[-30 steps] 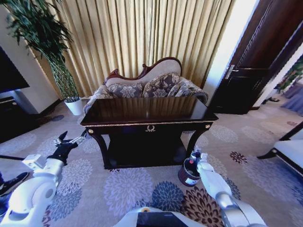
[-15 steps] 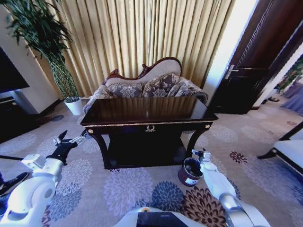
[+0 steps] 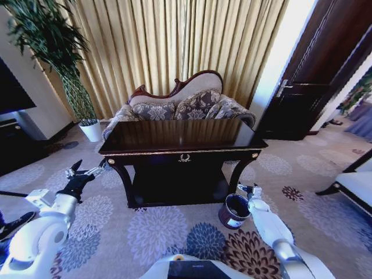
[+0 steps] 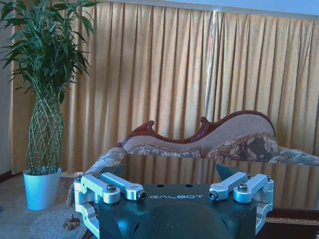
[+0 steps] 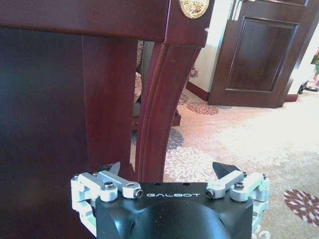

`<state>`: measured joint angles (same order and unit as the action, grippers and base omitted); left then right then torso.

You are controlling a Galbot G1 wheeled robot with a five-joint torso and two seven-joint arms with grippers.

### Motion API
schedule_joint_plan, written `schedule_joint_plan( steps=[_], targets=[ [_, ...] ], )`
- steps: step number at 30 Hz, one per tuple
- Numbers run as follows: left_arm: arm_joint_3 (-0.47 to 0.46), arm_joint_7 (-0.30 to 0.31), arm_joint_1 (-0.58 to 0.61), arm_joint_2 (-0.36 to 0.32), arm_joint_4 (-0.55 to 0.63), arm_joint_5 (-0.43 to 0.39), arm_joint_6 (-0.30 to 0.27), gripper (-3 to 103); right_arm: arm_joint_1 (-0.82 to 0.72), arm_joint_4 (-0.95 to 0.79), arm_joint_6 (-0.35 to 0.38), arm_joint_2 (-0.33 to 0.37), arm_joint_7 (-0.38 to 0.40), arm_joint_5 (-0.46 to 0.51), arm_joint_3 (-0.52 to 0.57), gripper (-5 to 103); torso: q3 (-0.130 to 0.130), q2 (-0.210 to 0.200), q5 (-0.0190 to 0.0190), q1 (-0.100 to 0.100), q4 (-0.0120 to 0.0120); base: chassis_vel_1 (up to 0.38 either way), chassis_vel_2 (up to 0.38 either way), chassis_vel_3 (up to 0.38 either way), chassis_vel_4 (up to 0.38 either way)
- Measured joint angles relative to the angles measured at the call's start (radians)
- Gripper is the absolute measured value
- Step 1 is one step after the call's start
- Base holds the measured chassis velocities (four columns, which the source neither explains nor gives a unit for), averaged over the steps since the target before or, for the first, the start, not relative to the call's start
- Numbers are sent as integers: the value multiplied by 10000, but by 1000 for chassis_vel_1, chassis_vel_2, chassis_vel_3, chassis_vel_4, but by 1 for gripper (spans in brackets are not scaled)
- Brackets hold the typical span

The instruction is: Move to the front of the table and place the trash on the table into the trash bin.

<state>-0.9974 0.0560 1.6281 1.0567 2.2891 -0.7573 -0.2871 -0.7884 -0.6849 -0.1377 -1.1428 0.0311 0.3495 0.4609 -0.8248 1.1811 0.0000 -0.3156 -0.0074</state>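
Honestly this is looking close to wrapped up: the robot is sitting right in front of the table (image 3: 183,152), and its glossy tabletop is showing nothing but reflections, no bottle, paper wad or wrapper anywhere on it. The trash bin (image 3: 235,210) is standing on the carpet by the table's front right leg, and I can't tell what's lying inside. The right pincer (image 3: 248,189) is hanging just beside the bin's rim, spread and pinching nothing. The left pincer (image 3: 79,173) is idling off the table's left end, spread too.
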Motion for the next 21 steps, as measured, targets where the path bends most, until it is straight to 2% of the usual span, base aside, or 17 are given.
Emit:
schedule_joint_plan(
  steps=[18,21],
  targets=[
    [7,-54,-51,-67,2,-16,7,100,-420,-568,398,136,-47,366,31,100,0,0,0,1,0,0,0,0,0],
    [11,-40,-98,-136,27,-38,10,100,-767,-1351,661,307,-48,807,76,100,0,0,3,0,0,0,0,0,0]
  ],
)
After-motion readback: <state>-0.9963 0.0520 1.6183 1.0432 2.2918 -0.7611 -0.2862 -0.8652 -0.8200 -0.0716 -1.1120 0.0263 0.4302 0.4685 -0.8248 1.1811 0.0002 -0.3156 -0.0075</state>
